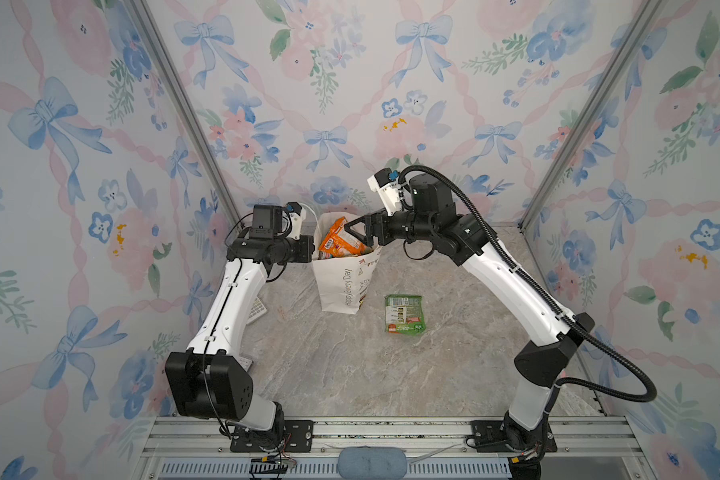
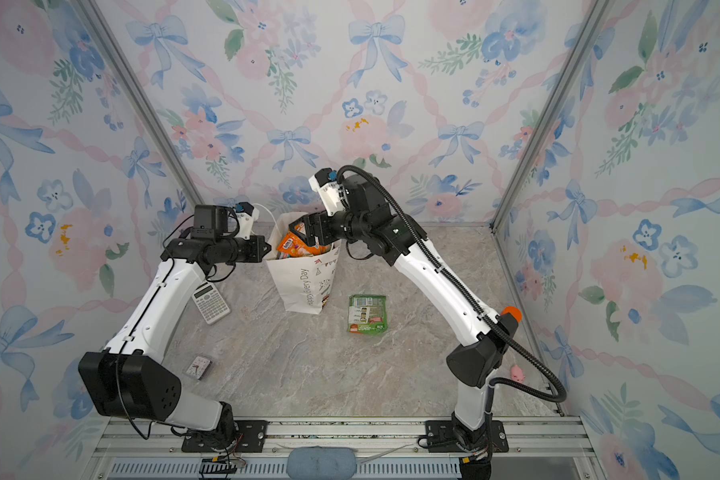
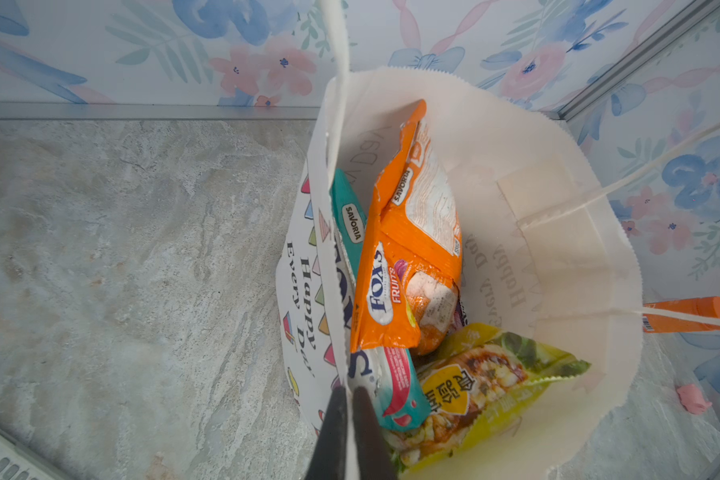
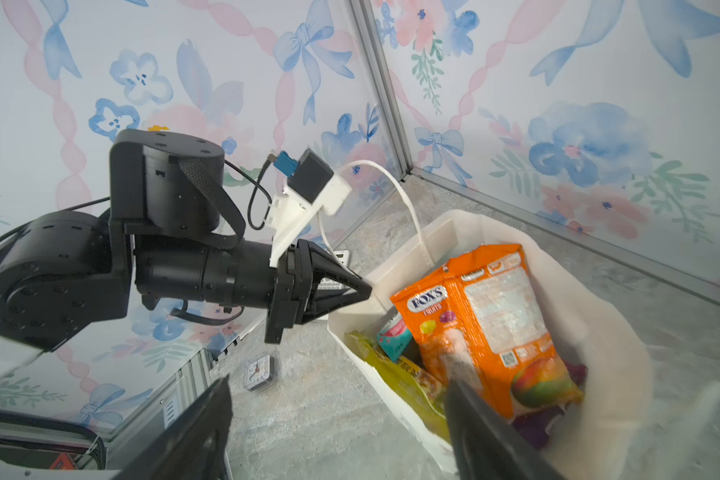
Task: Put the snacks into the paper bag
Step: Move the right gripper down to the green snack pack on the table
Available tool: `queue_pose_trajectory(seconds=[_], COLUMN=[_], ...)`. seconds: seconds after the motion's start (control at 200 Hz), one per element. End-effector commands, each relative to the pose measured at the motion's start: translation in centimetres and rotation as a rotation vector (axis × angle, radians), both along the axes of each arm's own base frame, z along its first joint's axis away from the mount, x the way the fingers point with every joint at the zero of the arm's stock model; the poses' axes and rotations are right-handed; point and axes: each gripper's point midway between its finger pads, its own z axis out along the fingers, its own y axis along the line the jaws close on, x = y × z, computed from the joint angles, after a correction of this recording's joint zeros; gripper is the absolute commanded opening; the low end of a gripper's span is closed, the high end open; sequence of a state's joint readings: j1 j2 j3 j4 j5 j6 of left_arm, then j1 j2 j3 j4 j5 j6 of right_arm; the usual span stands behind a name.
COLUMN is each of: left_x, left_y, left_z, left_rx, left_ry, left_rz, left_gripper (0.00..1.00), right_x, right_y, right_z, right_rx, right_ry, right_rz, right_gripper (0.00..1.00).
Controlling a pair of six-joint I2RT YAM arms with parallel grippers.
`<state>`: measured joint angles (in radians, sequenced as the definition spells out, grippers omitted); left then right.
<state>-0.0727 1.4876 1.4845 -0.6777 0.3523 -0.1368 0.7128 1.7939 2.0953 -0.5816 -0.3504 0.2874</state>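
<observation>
- The paper bag (image 1: pixel 346 286) stood upright toward the far middle of the desk (image 1: pixel 329 374), with its mouth open upward.
- My left jaws were closed on the bag's left rim, with the paper wall pinched between them in the left wrist view. I judged that this hold steadied the mouth.
- My right jaws stood wide apart over the bag's right side with nothing between them. One finger (image 4: pixel 483 424) sat in front of the orange packet (image 4: pixel 487 320); I could not tell whether it touched.
- Inside the bag, the orange packet stood on end. A teal packet (image 3: pixel 350 220) lay against the wall I was pinching, a yellow-green packet (image 3: pixel 483 386) sat beside them, and a bit of purple wrapper (image 4: pixel 537 428) showed low down.
- One green packet (image 1: pixel 404 313) lay flat on the desk, right of the bag's foot and a little nearer, apart from it. I took it for the only snack not yet bagged.
- I expected the green packet to be light, soft and crinkly, with a glossy film that could slide under a finger.
- Because it lay flat, I would have pinched a short sealed edge, where the film is doubled and stiffer, not the puffy middle.
- The bag looked thin and easy to tip, so any drop needed to go straight down its open mouth.
</observation>
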Motion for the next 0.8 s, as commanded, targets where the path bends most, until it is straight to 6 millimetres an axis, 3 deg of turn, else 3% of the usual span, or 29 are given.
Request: queue_pose_trajectory(seconds=[0.0, 0.055, 0.2, 0.37, 0.595, 0.795], left_x=[0.4, 0.4, 0.4, 0.5, 0.4, 0.4], left_y=[-0.3, -0.1, 0.5, 0.5, 0.4, 0.5], left_z=[1.2, 1.3, 2.0, 1.9, 2.1, 2.3], left_rx=[-0.012, -0.009, -0.001, -0.013, -0.019, -0.015], left_ry=[-0.052, -0.055, -0.074, -0.070, -0.075, -0.080], left_rz=[-0.002, 0.003, 0.028, 0.027, 0.026, 0.029], left_gripper=[0.00, 0.00, 0.00, 0.02, 0.03, 0.02], right_x=[-0.1, -0.3, 0.0, -1.6, -3.3, -3.3], right_y=[-3.6, -6.0, -12.1, -16.3, -17.1, -17.5], right_z=[-0.5, -2.1, -10.6, -20.2, -29.4, -34.2], right_rx=[-0.013, -0.037, -0.152, -0.260, -0.337, -0.393], right_ry=[-0.007, 0.013, 0.162, 0.355, 0.546, 0.622], right_rz=[-0.097, -0.155, -0.327, -0.430, -0.477, -0.504], right_gripper=[0.77, 0.73, 0.65, 0.63, 0.61, 0.61])
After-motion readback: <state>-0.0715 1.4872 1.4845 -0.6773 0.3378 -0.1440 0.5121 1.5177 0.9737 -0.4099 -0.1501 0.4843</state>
